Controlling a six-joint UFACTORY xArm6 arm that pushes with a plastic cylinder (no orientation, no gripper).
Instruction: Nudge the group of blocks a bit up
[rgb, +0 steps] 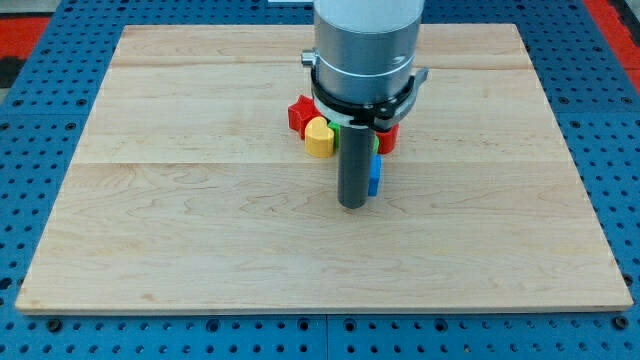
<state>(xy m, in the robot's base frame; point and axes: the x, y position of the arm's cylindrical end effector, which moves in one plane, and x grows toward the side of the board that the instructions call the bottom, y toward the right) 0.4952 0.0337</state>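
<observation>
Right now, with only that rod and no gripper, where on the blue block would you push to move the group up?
I cannot grip; I push. My tip sits at the view's bottom edge of the cluster, beside the blue block. I'd probably press its bottom end, coming from the view's bottom: it stands lowest, with the yellow block and red block above.

A pale wooden desk (200, 220) fills most of the view, its top made of broad planks with faint seams running left to right. Around it lies a blue pegboard (600, 110) dotted with regular rows of small holes, showing at every edge. Red patches (25, 25) sit at the view's top corners, and the light is even, with soft shadows.
</observation>
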